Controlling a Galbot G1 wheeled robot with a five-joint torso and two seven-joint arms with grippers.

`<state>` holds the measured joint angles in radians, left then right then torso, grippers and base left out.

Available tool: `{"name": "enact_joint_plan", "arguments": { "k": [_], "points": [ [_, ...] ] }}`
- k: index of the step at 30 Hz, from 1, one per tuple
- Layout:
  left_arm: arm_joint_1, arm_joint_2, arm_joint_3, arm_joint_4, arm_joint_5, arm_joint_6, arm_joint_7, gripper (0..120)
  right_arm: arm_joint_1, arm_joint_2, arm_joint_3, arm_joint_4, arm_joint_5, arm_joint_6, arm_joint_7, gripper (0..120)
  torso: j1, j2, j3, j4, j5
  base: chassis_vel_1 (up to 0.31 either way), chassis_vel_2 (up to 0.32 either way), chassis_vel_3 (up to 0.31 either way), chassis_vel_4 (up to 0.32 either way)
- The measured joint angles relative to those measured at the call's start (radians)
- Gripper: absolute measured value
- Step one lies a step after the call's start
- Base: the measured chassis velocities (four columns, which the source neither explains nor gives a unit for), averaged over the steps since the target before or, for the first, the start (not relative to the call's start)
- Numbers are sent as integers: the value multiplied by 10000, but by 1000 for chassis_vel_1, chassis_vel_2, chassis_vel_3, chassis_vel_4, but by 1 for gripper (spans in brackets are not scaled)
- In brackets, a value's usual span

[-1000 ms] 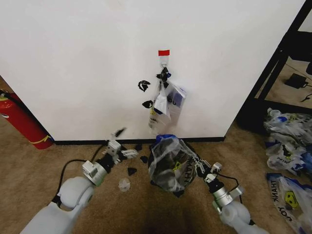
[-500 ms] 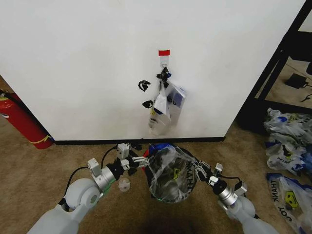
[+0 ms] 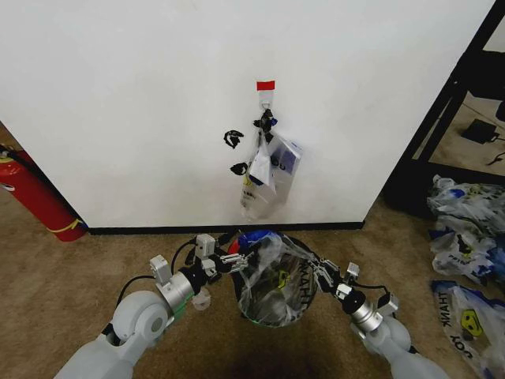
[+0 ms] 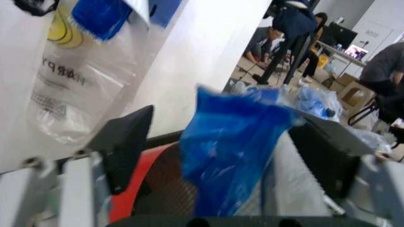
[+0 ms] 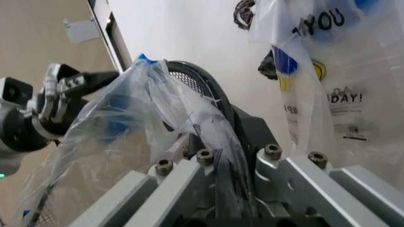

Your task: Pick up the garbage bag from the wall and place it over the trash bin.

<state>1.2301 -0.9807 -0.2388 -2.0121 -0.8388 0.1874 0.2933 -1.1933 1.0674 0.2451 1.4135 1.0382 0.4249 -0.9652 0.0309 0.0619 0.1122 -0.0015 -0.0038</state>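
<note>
Over the last second the left gripper (image 3: 237,258) has swung in from the carpet off to the left and now sits right at the left rim of the trash bin (image 3: 272,316), while the garbage bag (image 3: 276,276), which a second ago lay bunched and dark over the bin, has opened out into a clearer, rounder drape. In the left wrist view the left gripper's (image 4: 221,156) two dark fingers (image 4: 126,142) stand spread, with a blue handle of the garbage bag (image 4: 230,156) hanging in the gap between them, not yet pinched; the red part of the bin's rim shows below. The right gripper (image 3: 322,272) is at the bin's right side, and the right wrist view shows its fingers pressed together on a gathered fold of the garbage bag (image 5: 189,127), the film stretching from there over the bin's black mesh rim (image 5: 208,85). The bag thus sits over the bin on the brown carpet (image 3: 63,276), just in front of the wall (image 3: 142,103) and its black baseboard (image 3: 158,230). Above on the wall, a red tape strip (image 3: 265,84) marks a small hook from which a bunch of other bags (image 3: 268,178) hangs. A red fire extinguisher (image 3: 31,197) leans at the far left, a black shelf frame (image 3: 442,118) stands to the right, and more printed bags (image 3: 469,260) lie heaped on the floor at the right edge.
</note>
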Motion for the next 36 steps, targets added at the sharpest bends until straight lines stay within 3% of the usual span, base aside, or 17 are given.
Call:
{"name": "enact_joint_plan", "arguments": {
  "k": [21, 29, 36],
  "points": [
    [100, 6, -115, -244, 144, 234, 240, 1, -12, -5, 23, 96, 20, 108, 102, 1, 0, 0, 0, 0, -1, 0, 0, 0, 0],
    [-142, 20, -78, -127, 153, 14, -151, 0, -15, -29, 8, 122, 30, 105, -29, 1, 0, 0, 0, 0, -1, 0, 0, 0, 0],
    [-667, 65, 191, 598, 950, -165, -665, 0, -35, -76, 20, 135, 292, -183, -737, 1, 0, 0, 0, 0, -1, 0, 0, 0, 0]
  ]
}}
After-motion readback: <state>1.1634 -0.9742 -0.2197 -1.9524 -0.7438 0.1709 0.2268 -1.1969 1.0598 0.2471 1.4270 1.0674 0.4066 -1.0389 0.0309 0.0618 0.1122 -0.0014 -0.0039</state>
